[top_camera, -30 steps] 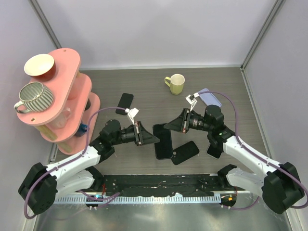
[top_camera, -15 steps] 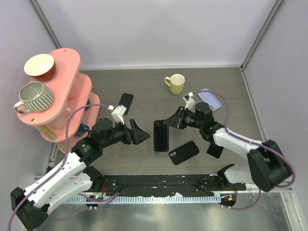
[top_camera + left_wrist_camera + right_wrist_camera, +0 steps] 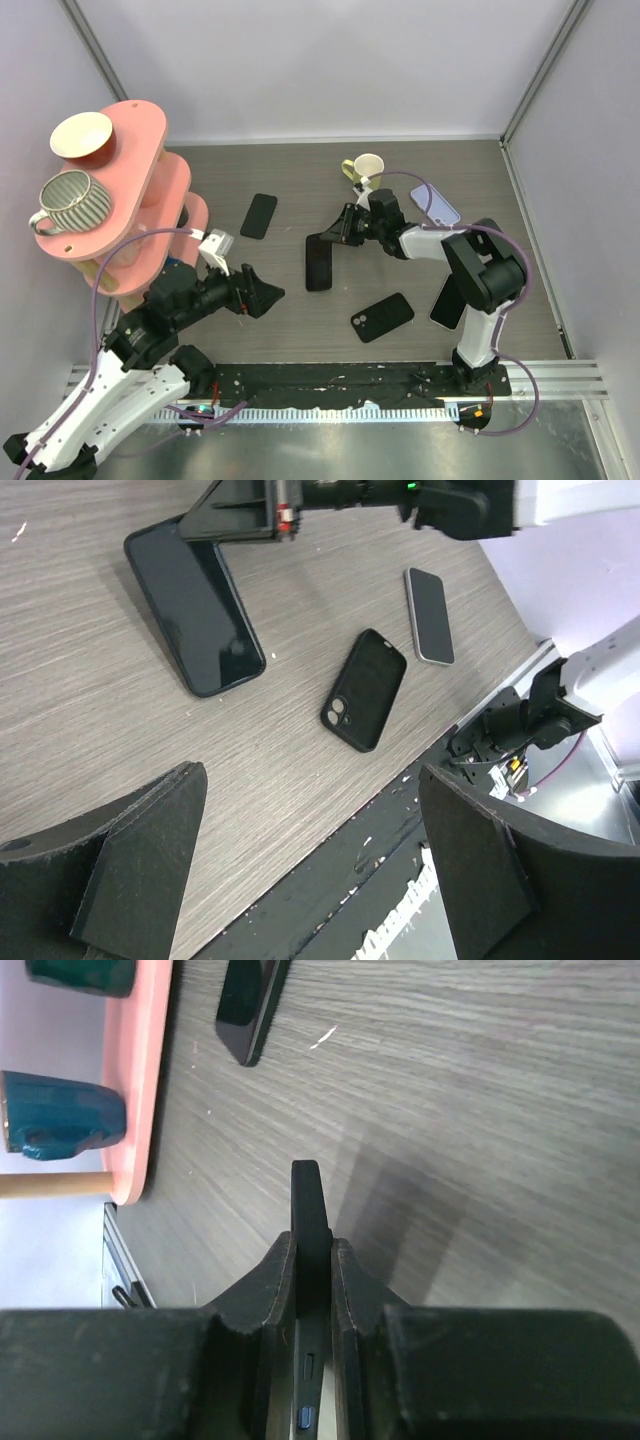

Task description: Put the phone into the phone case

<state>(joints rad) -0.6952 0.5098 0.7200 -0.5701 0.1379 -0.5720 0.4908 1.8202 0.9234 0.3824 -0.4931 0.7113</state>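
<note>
Well, from up high my left end effector (image 3: 262, 295) is well above the bench (image 3: 300, 170) near the pink shelf (image 3: 150, 130). Its two fingers are spread wide and hold nothing. My right end effector (image 3: 338, 232) is clenched on one end of the phone (image 3: 318, 262), near the middle of the bench.

The high view shows the yellow mug (image 3: 366, 172), the lilac phone (image 3: 435, 203) beside it and the black phone (image 3: 259, 215) lying near the shelf. My left wrist camera shows the phone's shiny dark face. It also shows all of a silver phone (image 3: 429, 615), which my right arm half hides from above. My right wrist camera sees the phone from its thin side, pinched tight between both pads, with small buttons on its edge. I cannot tell if its far end touches the bench.

The phone case (image 3: 365, 690) lies flat, apart from the phone and closer to my bases. Its round camera hole shows, and the phone is not yet in it. A striped mug (image 3: 70, 200) and a brown bowl (image 3: 83, 138) stand on the shelf's top levels. A teal cup (image 3: 60, 1115) stands on a low level.
</note>
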